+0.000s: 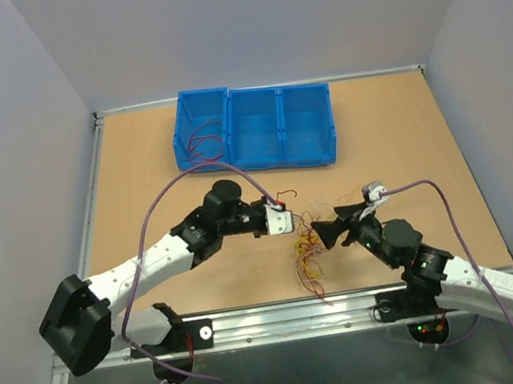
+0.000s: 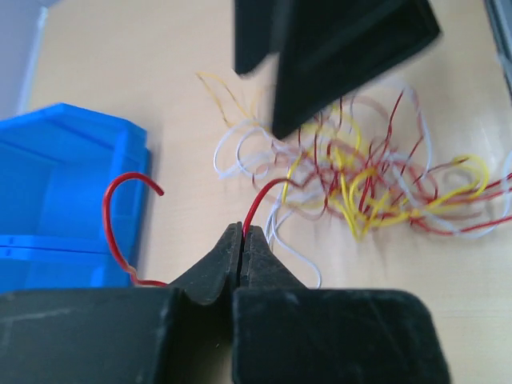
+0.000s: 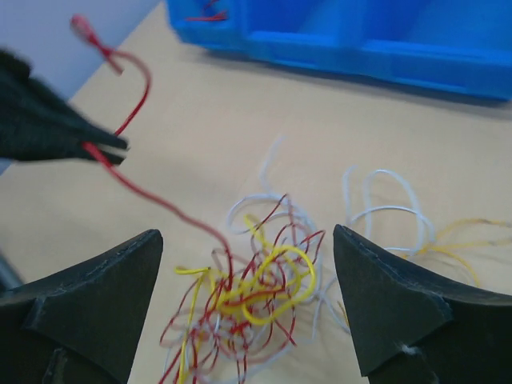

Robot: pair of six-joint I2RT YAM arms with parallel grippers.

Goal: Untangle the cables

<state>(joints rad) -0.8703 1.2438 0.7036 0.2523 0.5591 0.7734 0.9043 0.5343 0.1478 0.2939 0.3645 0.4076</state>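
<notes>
Left arm [image 1: 143, 265] and right arm [image 1: 499, 287]: white link shells with dotted rows, black joint housings, black bases. Thick purple cables [image 1: 413, 183] run externally. Fingers [image 3: 400, 304]: matte black, wedge-shaped.

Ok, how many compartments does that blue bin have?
3, side by side in the blue bin: the left compartment, holding a red wire, the middle compartment and the right compartment.

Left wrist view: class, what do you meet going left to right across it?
Blue plastic bin → left gripper, shut on a thin red cable → tangle of red, yellow and white cables.
</notes>
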